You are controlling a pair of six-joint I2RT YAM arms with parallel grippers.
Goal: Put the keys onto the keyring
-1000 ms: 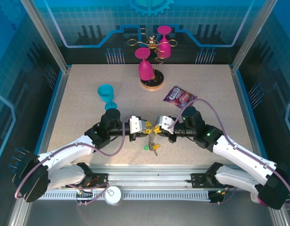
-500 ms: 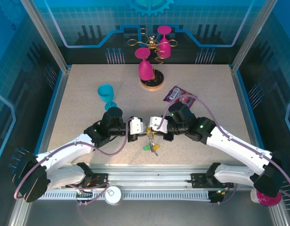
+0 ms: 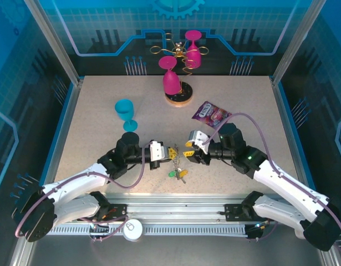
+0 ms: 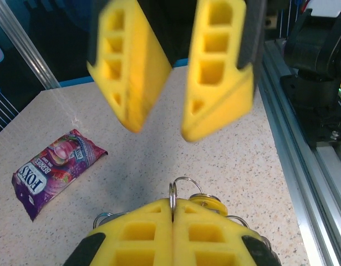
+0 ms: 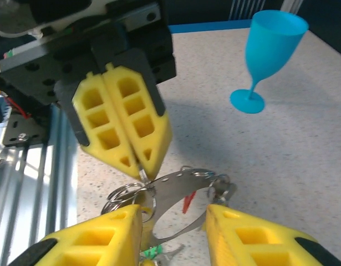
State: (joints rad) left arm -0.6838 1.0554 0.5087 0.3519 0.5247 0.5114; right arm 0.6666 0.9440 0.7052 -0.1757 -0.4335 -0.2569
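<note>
My left gripper (image 3: 172, 153) is shut, pinching a thin wire ring (image 4: 173, 191) of the keyring (image 5: 184, 185), a grey metal loop that hangs below its fingertips. From that loop dangle the keys: a red one (image 5: 188, 202), a green one (image 3: 172, 174) and a yellow one (image 3: 183, 176), low over the table. Facing it, my right gripper (image 3: 187, 149) stands open. In the right wrist view its fingers (image 5: 98, 238) sit either side of the hanging loop without gripping it. The left wrist view has the right gripper's fingers (image 4: 217, 72) apart above the pinched ring.
A teal cup (image 3: 125, 112) stands upright behind the left arm. The purple snack packet (image 3: 210, 113) lies behind the right arm. A gold wire stand with pink glasses (image 3: 178, 72) is at the table's back. The metal rail (image 3: 176, 208) runs along the near edge.
My right gripper has opened and drawn back a little to the right. The left gripper closed fully on the ring and stays there, with the keys hanging under it.
</note>
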